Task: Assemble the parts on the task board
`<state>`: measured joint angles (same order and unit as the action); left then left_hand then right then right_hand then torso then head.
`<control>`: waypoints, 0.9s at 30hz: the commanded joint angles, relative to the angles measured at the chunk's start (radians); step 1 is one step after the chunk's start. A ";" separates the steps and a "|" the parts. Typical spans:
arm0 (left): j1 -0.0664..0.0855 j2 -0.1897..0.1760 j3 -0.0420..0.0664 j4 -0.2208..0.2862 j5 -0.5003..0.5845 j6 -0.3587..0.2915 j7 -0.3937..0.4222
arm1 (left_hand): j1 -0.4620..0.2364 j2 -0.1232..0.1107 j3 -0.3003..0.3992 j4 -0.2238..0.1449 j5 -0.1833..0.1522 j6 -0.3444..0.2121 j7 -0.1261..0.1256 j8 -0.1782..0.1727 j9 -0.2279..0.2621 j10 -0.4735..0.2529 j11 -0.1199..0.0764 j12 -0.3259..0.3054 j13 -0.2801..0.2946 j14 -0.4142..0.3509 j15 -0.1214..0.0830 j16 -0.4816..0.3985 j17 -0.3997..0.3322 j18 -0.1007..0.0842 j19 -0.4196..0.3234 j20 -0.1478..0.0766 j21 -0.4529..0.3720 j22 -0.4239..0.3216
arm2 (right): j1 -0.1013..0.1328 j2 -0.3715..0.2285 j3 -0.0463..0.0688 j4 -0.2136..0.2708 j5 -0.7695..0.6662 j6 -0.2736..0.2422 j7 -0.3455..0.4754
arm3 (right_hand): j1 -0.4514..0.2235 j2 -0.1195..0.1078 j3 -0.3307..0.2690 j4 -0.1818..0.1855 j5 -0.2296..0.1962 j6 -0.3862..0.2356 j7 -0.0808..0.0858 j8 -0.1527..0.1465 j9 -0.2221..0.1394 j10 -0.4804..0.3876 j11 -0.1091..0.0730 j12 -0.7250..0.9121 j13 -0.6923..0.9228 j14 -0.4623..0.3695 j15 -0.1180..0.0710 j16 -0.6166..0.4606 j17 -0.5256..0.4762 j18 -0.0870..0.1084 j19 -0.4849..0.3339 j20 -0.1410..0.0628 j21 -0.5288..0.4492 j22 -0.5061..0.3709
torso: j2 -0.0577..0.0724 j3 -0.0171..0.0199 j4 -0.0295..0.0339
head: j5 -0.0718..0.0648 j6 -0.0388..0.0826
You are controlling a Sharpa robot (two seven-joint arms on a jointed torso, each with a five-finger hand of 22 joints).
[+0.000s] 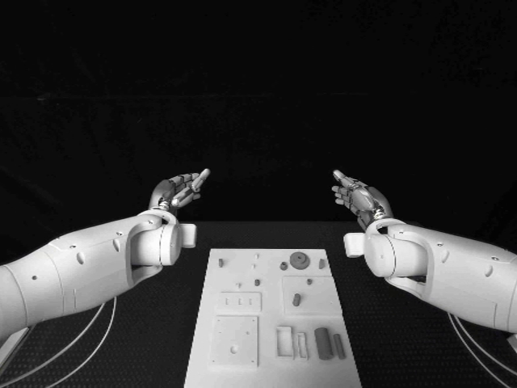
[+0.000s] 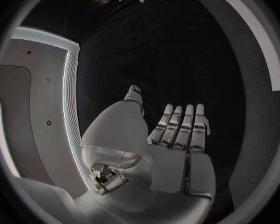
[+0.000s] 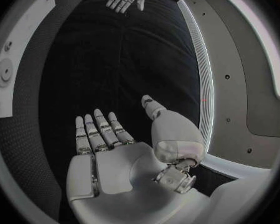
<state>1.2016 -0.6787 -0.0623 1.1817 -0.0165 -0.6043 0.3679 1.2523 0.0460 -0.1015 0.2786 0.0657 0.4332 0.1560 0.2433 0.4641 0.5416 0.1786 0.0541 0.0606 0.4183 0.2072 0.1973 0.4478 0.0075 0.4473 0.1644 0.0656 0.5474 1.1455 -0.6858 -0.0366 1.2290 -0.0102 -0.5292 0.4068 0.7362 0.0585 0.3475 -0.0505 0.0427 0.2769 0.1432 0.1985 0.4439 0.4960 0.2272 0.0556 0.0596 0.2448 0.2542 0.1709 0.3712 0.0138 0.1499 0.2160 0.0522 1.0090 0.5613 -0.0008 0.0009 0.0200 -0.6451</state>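
Observation:
The white task board (image 1: 206,356) lies in the middle of the table, near the front. Several small grey parts lie on it: a round disc (image 1: 300,259), a short peg (image 1: 296,300) and long bars (image 1: 323,342) at the near right corner. My left hand (image 1: 179,190) is raised above the table, beyond the board's far left corner, fingers apart and holding nothing. My right hand (image 1: 359,194) is raised likewise beyond the far right corner, also holding nothing. The left wrist view shows my left hand (image 2: 171,134) with flat palm and straight fingers, as does the right wrist view for my right hand (image 3: 115,139).
The black table (image 1: 153,323) spreads on both sides of the board. Pale cables (image 1: 78,356) trail under my left arm and more cables (image 1: 480,352) under my right arm. A grey panel (image 3: 6,74) with round holes curves past in the right wrist view.

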 commanded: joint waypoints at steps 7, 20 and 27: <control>0.077 0.052 -0.027 -0.200 -0.063 0.259 -0.176 | 0.056 0.002 -0.002 0.015 0.009 0.028 0.053 0.020 0.019 0.061 0.010 0.014 0.008 0.052 0.019 0.031 0.030 -0.007 0.031 0.000 0.014 0.030 | 0.058 0.055 -0.019 -0.210 -0.050 0.387 -0.163 | 0.173 -0.022 0.037 -0.161 0.005 0.100 0.105 0.077 0.102 0.142 0.005 0.034 0.019 0.094 0.020 0.077 0.099 0.008 0.045 0.010 0.029 0.152 | 0.000 -0.0002 0.0001 | 0.000 0.000; 0.094 0.028 -0.036 -0.202 -0.154 0.398 -0.240 | 0.303 -0.063 0.147 0.008 0.092 0.258 0.065 0.126 0.057 0.435 -0.011 0.180 0.085 0.406 -0.045 0.204 0.115 0.057 0.335 -0.085 0.126 0.066 | 0.078 0.112 -0.027 -0.397 -0.751 0.382 -0.181 | 0.358 -0.082 0.106 -0.245 0.004 0.359 0.086 0.204 0.143 0.463 -0.047 0.176 0.086 0.511 -0.069 0.287 0.197 0.172 0.546 -0.053 0.193 0.298 | 0.002 -0.0026 0.0001 | -0.007 -0.003; 0.094 -0.010 -0.035 -0.126 -0.193 0.411 -0.250 | 0.342 -0.071 0.148 0.011 0.081 0.318 0.042 0.139 0.069 0.498 -0.041 0.219 0.117 0.475 -0.077 0.233 0.158 0.059 0.415 -0.111 0.136 0.060 | 0.079 0.099 -0.026 -0.359 -0.903 0.363 -0.198 | 0.420 -0.087 0.078 -0.245 0.007 0.398 0.078 0.201 0.146 0.561 -0.088 0.211 0.126 0.758 -0.180 0.420 0.270 0.238 0.785 -0.083 0.297 0.325 | 0.010 -0.0002 0.0030 | -0.003 0.005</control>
<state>1.2947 -0.6830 -0.0981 1.0420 -0.1615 -0.2431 0.1344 1.5882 -0.0275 0.0428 0.2871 0.1500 0.7467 0.1945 0.3776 0.5322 1.0351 0.1388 0.2692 0.1760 0.8865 0.1286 0.4297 0.6043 0.0557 0.8563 0.0520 0.2011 0.6082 1.2233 -0.5856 -0.0636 0.8546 -0.7090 -0.1486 0.2214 1.0873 -0.0170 0.4361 -0.2833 0.0465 0.6174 0.1735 0.3861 0.5821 0.9461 0.1747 0.2231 0.1478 0.7681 0.1713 0.4628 0.5740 0.1785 0.6986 0.1637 0.2506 1.3034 0.5658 -0.0028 0.0027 0.0129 -0.6436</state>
